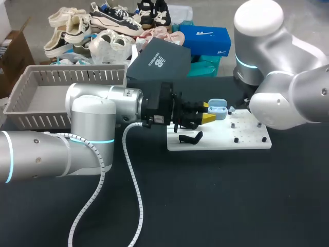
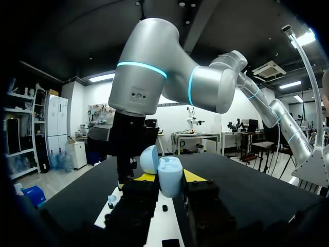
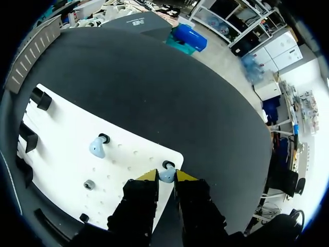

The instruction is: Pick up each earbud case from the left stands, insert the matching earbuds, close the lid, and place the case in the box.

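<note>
While the left fingers (image 2: 145, 177) stand parted just enough to clamp the pale blue earbud case (image 2: 169, 177) between them, lid open, the right fingers (image 3: 149, 176) are nearly closed and seem to pinch an earbud (image 3: 166, 176) at the white board's (image 3: 67, 159) corner. It should probably lift straight off its peg, then seat squarely in the matching pocket.

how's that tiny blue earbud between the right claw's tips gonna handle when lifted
The earbud looks small and hard-shelled, so it is probably very light and stiff. Its rounded, glossy surface may slip in the right claw. Dropped on the white board, it would likely roll.
</note>
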Controlling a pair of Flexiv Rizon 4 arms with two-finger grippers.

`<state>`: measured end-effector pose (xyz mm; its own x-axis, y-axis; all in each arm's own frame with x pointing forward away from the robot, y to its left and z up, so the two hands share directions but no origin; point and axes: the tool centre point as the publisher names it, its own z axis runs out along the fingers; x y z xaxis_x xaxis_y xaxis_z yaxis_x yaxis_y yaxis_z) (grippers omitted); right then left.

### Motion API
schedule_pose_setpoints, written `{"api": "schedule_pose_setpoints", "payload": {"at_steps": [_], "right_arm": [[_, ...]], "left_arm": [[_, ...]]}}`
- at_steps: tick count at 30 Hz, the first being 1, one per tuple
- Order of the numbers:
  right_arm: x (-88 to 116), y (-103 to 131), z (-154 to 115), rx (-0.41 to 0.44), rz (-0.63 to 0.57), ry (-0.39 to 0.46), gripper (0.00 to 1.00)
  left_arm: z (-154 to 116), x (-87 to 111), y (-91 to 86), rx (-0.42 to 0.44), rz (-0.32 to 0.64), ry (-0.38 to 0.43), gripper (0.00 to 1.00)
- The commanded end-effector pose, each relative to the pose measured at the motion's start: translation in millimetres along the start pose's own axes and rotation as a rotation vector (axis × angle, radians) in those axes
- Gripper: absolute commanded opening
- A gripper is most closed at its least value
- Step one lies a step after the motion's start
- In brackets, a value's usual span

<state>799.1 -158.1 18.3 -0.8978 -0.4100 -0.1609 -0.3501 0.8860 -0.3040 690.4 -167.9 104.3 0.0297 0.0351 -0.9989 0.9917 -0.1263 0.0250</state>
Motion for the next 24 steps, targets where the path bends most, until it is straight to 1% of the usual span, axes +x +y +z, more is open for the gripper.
{"api": "schedule_pose_setpoints", "payload": {"at_steps": [1, 4, 8, 10, 17, 24], "right_arm": [[1.3, -0.1, -2.4, 0.004, 0.007, -0.005, 0.0], [5.1, -2.3, -8.9, 0.005, 0.015, -0.007, 0.0], [14.3, -2.0, -30.3, 0.015, 0.023, -0.028, 0.0], [16.9, -3.6, -38.2, 0.006, 0.032, -0.042, 0.0], [36.4, 0.0, -87.9, -0.006, 0.04, -0.121, 0.0], [38.4, 12.3, -141.3, -0.004, 0.062, -0.21, 0.0]], "left_arm": [[0.9, 0.6, 0.0, -0.003, 0.001, 0.0, 0.0], [0.9, 0.6, 0.0, -0.003, 0.001, 0.0, 0.0], [0.9, 0.6, 0.0, -0.003, 0.001, 0.0, 0.0], [0.9, 0.6, 0.0, -0.003, 0.001, 0.0, 0.0], [0.9, 0.6, 0.0, -0.003, 0.001, 0.0, 0.0], [0.9, 0.6, 0.0, -0.003, 0.001, 0.0, 0.0]]}}
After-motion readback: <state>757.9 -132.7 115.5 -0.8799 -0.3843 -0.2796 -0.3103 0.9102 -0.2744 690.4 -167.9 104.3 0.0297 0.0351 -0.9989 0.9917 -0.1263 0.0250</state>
